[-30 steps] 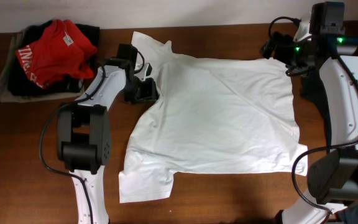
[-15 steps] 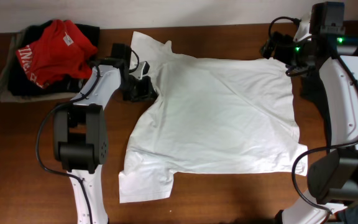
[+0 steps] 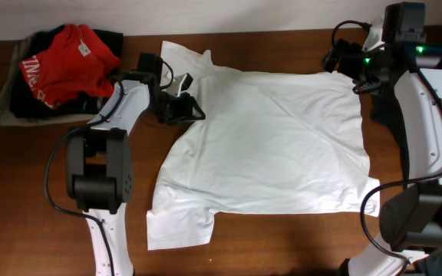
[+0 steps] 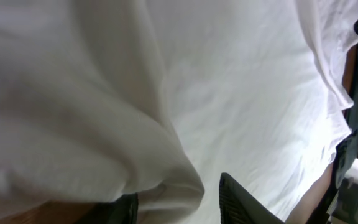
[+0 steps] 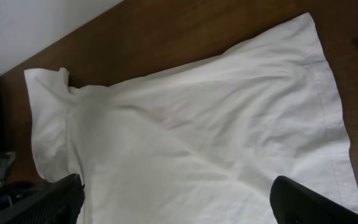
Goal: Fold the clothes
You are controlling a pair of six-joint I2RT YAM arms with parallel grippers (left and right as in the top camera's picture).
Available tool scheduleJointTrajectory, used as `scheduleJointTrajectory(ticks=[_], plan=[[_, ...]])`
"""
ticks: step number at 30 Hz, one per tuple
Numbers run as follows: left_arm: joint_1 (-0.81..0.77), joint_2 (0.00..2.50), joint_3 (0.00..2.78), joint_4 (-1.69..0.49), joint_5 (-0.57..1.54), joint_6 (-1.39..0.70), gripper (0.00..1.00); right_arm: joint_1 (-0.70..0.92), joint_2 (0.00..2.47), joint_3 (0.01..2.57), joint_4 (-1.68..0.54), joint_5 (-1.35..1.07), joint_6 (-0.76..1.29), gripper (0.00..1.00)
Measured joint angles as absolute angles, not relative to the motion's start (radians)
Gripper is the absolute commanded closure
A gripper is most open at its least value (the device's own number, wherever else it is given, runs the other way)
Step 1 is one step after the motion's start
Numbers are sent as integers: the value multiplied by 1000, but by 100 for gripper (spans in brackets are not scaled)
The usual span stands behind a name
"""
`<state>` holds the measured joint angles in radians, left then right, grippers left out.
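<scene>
Grasping for the first fold: left gripper (image 3: pixel 184 110) straddled the shirt's (image 3: pixel 275 146) shoulder fold, half-open, hold unclear. Right gripper (image 5: pixel 176 186) gaped empty over the shirt; next needed firm pinches.

The left arm (image 3: pixel 121 107) reaches forward and bends to its right, with the left end effector (image 3: pixel 184 107) low, jaws partly apart. The right arm (image 3: pixel 424 115) stretches far forward, wrist turned left, the right end effector (image 5: pixel 176 202) raised, gaping wide.
</scene>
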<state>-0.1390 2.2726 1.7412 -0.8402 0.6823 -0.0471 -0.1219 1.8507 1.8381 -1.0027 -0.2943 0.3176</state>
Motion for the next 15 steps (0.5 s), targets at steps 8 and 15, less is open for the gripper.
scheduleJointTrajectory(ticks=[8, 15], plan=[[-141, 2273, 1741, -817, 685, -45, 61, -122, 1850, 1838, -1003, -294, 318, 1], [-141, 2273, 1741, -813, 681, -45, 92, -122, 1850, 1838, -1003, -295, 318, 1]])
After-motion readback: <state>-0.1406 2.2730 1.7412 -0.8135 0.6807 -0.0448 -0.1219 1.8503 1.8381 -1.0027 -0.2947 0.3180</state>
